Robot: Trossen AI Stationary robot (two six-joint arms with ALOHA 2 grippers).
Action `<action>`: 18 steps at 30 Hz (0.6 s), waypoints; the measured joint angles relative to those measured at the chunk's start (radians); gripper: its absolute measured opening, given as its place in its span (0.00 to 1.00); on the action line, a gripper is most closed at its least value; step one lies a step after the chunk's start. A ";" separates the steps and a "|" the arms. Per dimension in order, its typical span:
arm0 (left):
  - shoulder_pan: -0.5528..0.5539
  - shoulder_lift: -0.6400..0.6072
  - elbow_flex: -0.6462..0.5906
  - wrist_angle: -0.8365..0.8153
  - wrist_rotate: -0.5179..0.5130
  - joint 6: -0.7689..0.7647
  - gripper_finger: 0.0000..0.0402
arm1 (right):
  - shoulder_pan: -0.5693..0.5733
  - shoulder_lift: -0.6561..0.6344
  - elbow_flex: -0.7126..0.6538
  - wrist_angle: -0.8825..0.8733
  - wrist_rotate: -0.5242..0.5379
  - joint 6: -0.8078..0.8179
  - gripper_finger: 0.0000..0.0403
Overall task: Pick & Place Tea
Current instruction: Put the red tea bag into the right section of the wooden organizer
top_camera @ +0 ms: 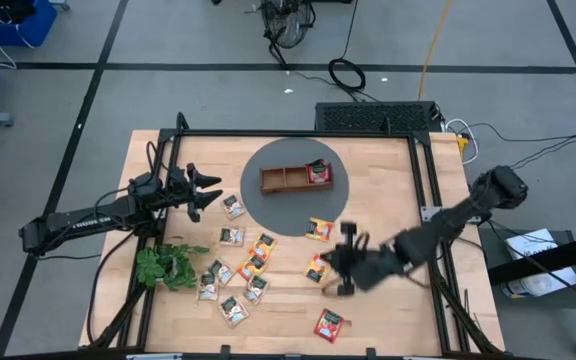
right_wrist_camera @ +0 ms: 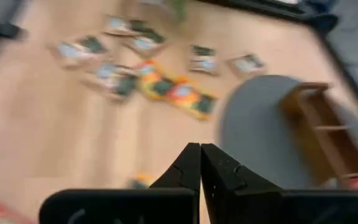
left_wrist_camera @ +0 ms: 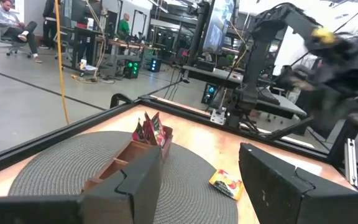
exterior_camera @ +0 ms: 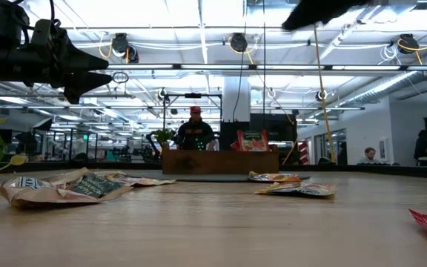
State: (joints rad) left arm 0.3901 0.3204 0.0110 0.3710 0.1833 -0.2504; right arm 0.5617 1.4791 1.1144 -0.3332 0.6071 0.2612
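Several small tea sachets (top_camera: 253,265) lie flat and scattered on the wooden table, most of them left of centre. Red sachets stand in the right compartment of the brown wooden tray (top_camera: 286,180), which rests on a round grey mat (top_camera: 268,205). My left gripper (top_camera: 210,193) hangs open and level at the mat's left edge, pointing at the tray (left_wrist_camera: 120,165). My right gripper (top_camera: 328,263) is shut and empty, above an orange sachet (top_camera: 316,268) right of centre. In the right wrist view its fingertips (right_wrist_camera: 199,163) are closed together.
A green plant sprig (top_camera: 168,265) lies near the table's left edge. A red sachet (top_camera: 328,324) sits alone near the front edge. An orange sachet (top_camera: 318,229) lies partly on the mat. Black frame rails run along the table's edges.
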 joint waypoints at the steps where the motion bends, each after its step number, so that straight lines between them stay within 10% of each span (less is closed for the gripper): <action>1: 0.000 0.000 0.000 0.000 0.000 0.000 0.53 | 0.032 0.027 0.030 -0.022 -0.003 0.053 0.00; 11: 0.000 0.000 0.000 0.000 0.000 0.000 0.53 | 0.151 0.322 0.166 -0.037 -0.403 0.506 0.00; 18: 0.000 0.000 0.000 0.000 0.000 0.000 0.53 | 0.173 0.465 0.166 0.038 -0.481 0.669 0.00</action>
State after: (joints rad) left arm 0.3903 0.3206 0.0113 0.3710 0.1833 -0.2504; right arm 0.7345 1.9444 1.2808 -0.2952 0.1257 0.9303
